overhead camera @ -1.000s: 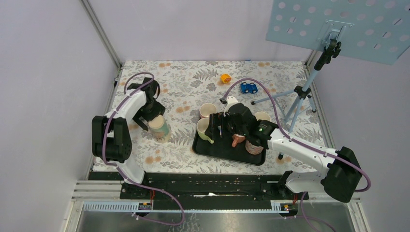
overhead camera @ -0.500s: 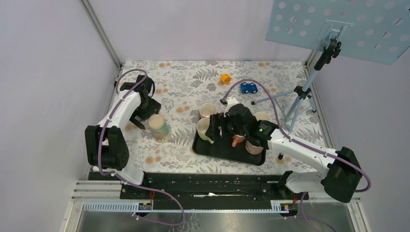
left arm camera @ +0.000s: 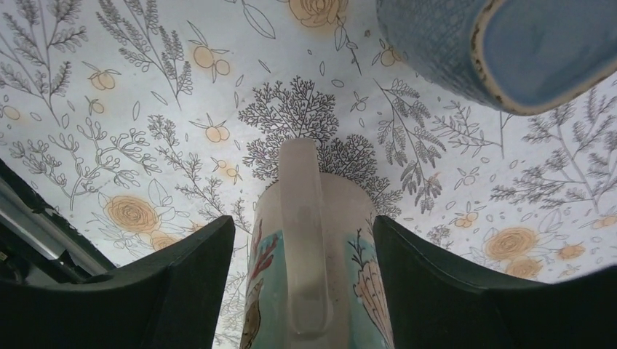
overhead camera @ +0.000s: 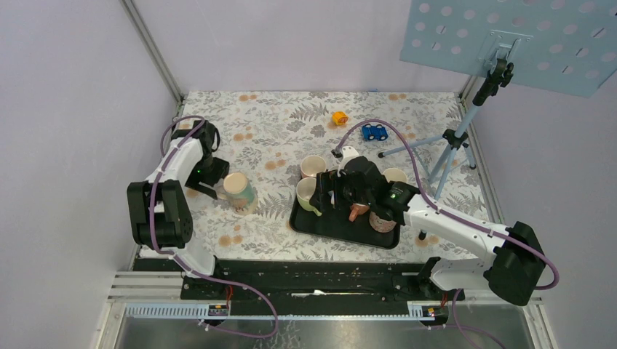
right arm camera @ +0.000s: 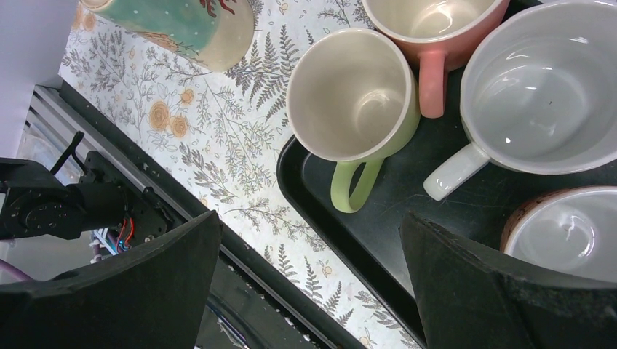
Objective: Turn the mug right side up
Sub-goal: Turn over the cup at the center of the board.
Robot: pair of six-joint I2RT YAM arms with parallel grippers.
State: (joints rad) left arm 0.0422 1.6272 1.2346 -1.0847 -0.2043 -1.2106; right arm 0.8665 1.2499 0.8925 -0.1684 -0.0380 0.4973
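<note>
Btwn left gripper (left arm camera: 304, 222) jaws, 1 painted mug (left arm camera: 314, 262); 1 black tray (overhead camera: 327, 227) apart.

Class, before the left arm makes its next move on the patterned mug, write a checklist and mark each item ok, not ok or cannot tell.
1. Left gripper straddles the patterned mug: ok.
2. Handle sits midway between the fingers: ok.
3. Firm grip on the mug: not ok, a gap shows beside one finger.
4. Mug right side up: not ok, its closed end seems to face upward.
5. Right gripper open, over the tray, apart from the patterned mug: ok.
</note>
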